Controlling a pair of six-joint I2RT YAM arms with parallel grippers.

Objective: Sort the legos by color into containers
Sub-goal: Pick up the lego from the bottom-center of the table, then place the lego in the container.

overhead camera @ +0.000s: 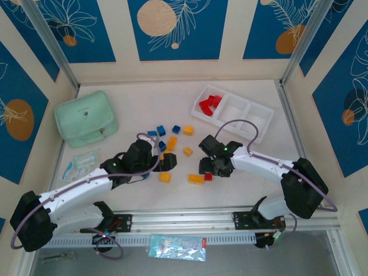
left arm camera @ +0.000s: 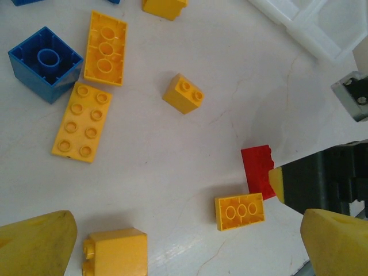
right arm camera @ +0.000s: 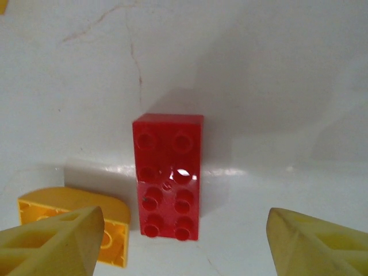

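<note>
A red lego point(right arm camera: 168, 175), a two-by-four brick, lies studs up on the table between the tips of my right gripper point(right arm camera: 184, 244), which is open and clear of it on both sides. In the top view that red lego point(overhead camera: 208, 176) sits just under the right gripper point(overhead camera: 209, 171). My left gripper point(left arm camera: 184, 247) is open and well above the table, with a yellow lego point(left arm camera: 115, 251) beside its left finger point(left arm camera: 34, 244). Loose yellow point(overhead camera: 188, 152) and blue point(overhead camera: 161, 130) legos lie mid-table. The containers point(overhead camera: 259, 118) stand at the back right, with red legos point(overhead camera: 210, 104) in the left compartment.
A mint green zip case point(overhead camera: 86, 119) sits at the back left, with a clear plastic bag point(overhead camera: 80, 162) in front of it. An upturned yellow lego point(right arm camera: 75, 227) lies close to the right gripper's left finger. The two grippers are close together near the table's middle.
</note>
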